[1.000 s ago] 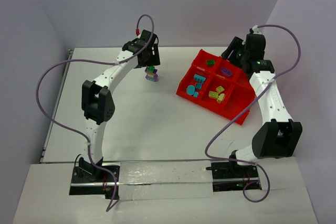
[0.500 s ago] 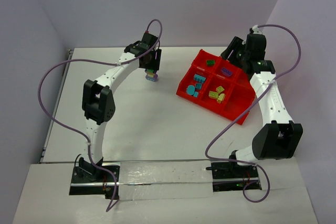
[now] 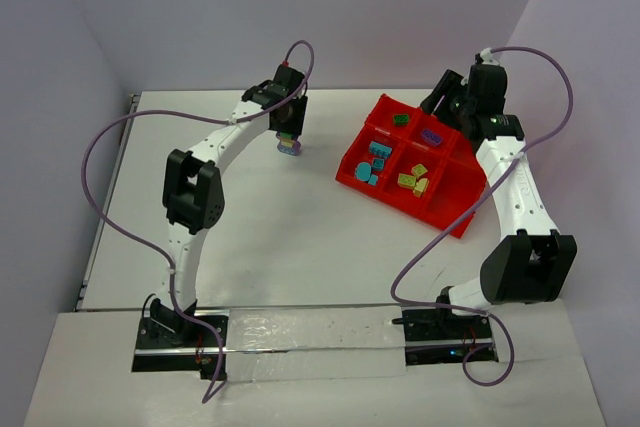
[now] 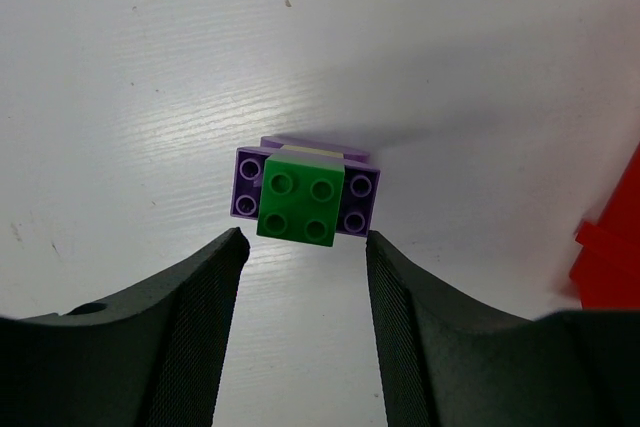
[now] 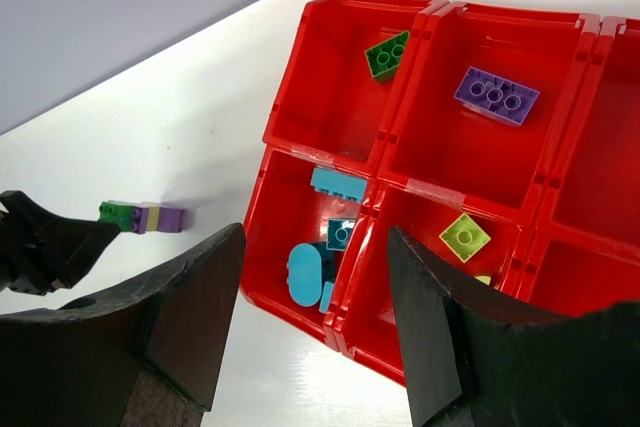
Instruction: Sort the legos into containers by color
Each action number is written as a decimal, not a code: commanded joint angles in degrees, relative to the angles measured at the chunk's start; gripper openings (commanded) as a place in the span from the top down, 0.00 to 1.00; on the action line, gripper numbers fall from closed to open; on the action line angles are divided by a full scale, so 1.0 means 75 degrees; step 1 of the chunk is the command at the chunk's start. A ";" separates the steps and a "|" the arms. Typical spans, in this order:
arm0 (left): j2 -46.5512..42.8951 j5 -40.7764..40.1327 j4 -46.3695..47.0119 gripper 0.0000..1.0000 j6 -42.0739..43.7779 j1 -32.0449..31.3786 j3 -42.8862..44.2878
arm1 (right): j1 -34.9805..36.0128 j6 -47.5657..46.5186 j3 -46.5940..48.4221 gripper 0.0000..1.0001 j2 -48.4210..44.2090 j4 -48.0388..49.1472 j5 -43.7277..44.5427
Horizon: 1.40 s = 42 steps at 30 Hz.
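You are at the pick. One mixed clump is left out on the white table (image 3: 300, 237), and every other piece is in the red tray (image 3: 450, 202).

The left arm (image 3: 215, 142) reaches from its base away from you and bends in toward the tray's left side, with its wrist pointing down at a slant. The right arm (image 3: 510, 182) climbs along the tray's right side and folds over the tray's far corner.

The right gripper (image 5: 315, 230) hangs above the tray with its fingers spread and nothing between them. Leave it parked there, out of the other arm's path. The left gripper (image 4: 305, 237) is spread too, with one finger on each side of the clump and neither clearly pressing on it.

The clump (image 3: 289, 144) stands on the table left of the tray, near its far-left corner but apart from it. Centre on it before you squeeze, because from the wrist view it looks slightly left of the midline. Get low enough for the pads to meet the purple brick (image 4: 247, 182) underneath. If you pinch only the green brick (image 4: 301, 200) on top, it could pop off.

The stack mixes colours, so I think it must be split before anything is dropped. Inside the tray the far cells already hold a green piece (image 5: 385, 55) and a purple piece (image 5: 494, 95). The near cells hold teal pieces (image 5: 338, 184) and a yellow-green piece (image 5: 465, 237).
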 commanded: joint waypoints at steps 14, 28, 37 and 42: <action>0.0364 0.0143 0.0299 0.42 0.0128 -0.0058 0.0599 | 0.0027 -0.0057 0.0341 0.34 0.0038 -0.0037 -0.0063; -0.0183 0.0265 0.0203 1.00 0.0035 -0.0054 0.0771 | 0.0043 -0.0142 0.0505 0.34 -0.0117 -0.0144 -0.0265; -0.1597 0.2181 -0.0209 1.00 -0.0760 0.0100 0.0746 | 0.1350 -0.2645 0.0822 0.31 -0.0037 -0.0427 -0.1990; -0.2172 0.3437 -0.0622 1.00 -0.1200 0.0242 0.0466 | 0.2998 -0.4856 0.0332 0.28 -0.0087 -0.0164 -0.1949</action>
